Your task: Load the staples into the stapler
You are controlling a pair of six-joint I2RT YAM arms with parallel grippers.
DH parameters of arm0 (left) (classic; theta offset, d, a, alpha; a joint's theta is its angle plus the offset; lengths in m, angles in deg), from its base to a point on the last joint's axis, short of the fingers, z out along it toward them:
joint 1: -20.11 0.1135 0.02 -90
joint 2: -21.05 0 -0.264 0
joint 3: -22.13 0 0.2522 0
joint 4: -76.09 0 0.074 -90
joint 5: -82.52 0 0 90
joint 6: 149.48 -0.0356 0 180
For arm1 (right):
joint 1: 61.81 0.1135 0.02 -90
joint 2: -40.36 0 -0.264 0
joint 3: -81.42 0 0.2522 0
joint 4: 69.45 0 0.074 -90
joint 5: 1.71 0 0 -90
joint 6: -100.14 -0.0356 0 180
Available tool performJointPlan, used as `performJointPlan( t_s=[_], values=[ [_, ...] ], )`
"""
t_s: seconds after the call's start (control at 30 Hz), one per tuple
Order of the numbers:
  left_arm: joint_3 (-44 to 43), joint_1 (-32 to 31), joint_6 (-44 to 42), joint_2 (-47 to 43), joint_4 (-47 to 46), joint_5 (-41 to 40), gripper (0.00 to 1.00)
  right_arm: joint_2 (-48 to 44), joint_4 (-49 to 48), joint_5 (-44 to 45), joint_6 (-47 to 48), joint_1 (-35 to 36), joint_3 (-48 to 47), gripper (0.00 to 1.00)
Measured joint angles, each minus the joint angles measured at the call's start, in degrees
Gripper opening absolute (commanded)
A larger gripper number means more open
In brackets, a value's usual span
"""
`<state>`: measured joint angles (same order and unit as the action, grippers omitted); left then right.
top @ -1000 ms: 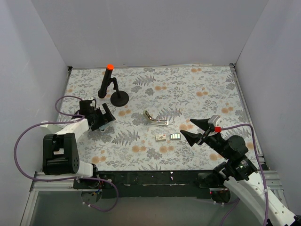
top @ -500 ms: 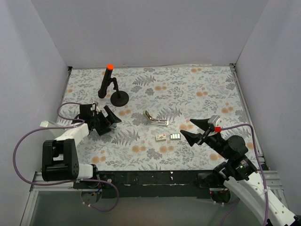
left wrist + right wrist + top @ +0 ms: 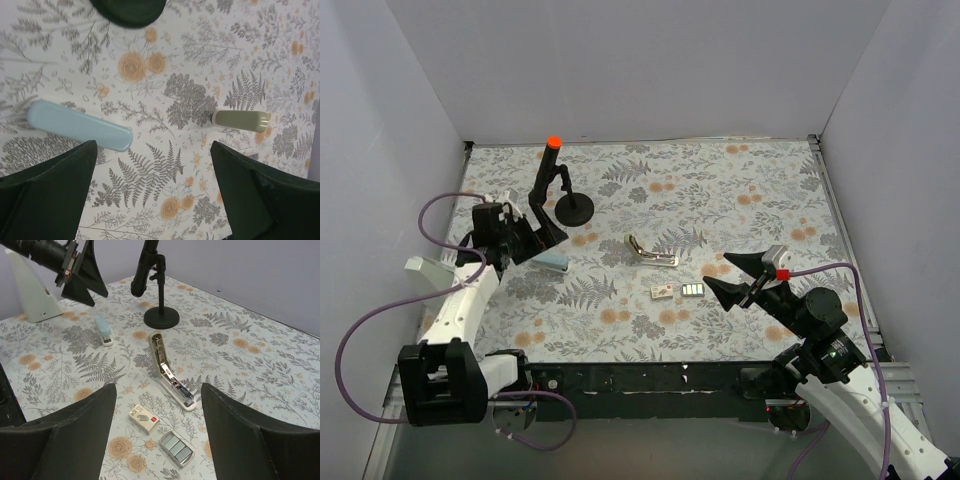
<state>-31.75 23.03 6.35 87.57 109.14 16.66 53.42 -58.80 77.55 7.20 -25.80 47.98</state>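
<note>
The left arm stretches along the white left wall (image 3: 380, 150), its left fingers (image 3: 55, 180) spread beside a light blue plastic bar (image 3: 80, 132). The pale olive-green bar-shaped stapler (image 3: 652, 252) lies hinged open mid-surface. Silvery staples (image 3: 692, 290) and their pinkish-white cardboard box (image 3: 663, 291) sit just left of the spread right fingers (image 3: 240, 440). Bare floral surface (image 3: 760, 190) lies far right.

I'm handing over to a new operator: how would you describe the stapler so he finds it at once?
Start at the black stand with the orange tip, back left on the table. The stapler lies right of it near mid-table, just beyond the small box and staples. Unlike the light blue bar to its left, it is olive-green and hinged open, silver metal showing.
</note>
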Motion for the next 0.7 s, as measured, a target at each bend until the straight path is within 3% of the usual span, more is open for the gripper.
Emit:
performJointPlan(
  t_s=[0.17, 0.27, 0.47, 0.7],
  values=[
    [-8.0, -0.9, -8.7, -2.3, 4.3, -5.1, 0.98, 0.0, 0.0, -0.4, 0.0, 0.0, 0.0, 0.76],
    [-11.0, -5.3, -16.1, -0.7, 7.1, -10.9, 0.98, 0.0, 0.0, -0.8, 0.0, 0.0, 0.0, 0.76],
    [-11.3, -17.4, -30.4, 1.1, 12.2, -19.3, 0.98, 0.0, -0.2, -2.4, 0.0, 0.0, 0.0, 0.76],
    [-9.9, -21.9, -45.7, 0.1, 15.3, -25.8, 0.98, 0.0, -1.6, -4.8, -0.1, 0.0, 0.0, 0.76]
  ],
)
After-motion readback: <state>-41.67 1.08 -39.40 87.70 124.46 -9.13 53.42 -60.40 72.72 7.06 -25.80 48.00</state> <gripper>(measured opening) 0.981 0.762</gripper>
